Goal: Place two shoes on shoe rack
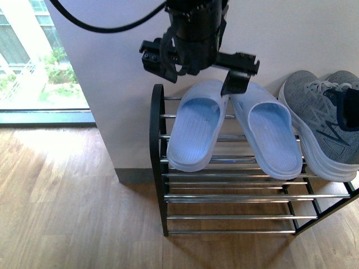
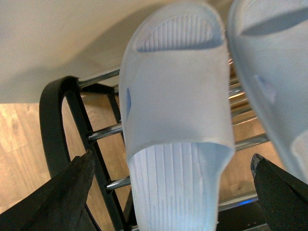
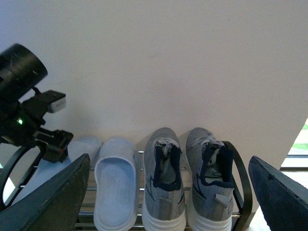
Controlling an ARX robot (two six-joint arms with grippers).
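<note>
Two pale blue slides (image 1: 193,134) (image 1: 269,134) lie side by side on the top shelf of the shoe rack (image 1: 224,198), toes toward the wall. A grey sneaker (image 1: 322,123) sits to their right. My left gripper (image 1: 196,73) hovers open over the left slide's toe end. In the left wrist view that slide (image 2: 175,96) lies between the spread fingers of the left gripper (image 2: 172,161), untouched. My right gripper (image 3: 168,163) is open and well back from the rack, facing both grey sneakers (image 3: 163,187) (image 3: 209,183) and a slide (image 3: 115,187).
The rack stands against a white wall (image 1: 112,84) on a wooden floor (image 1: 67,213). Its black end frame (image 1: 157,145) rises at the left, and lower chrome rods (image 1: 230,217) sit below. A window (image 1: 33,61) lies to the far left. The left arm (image 3: 21,96) is above the rack's left end.
</note>
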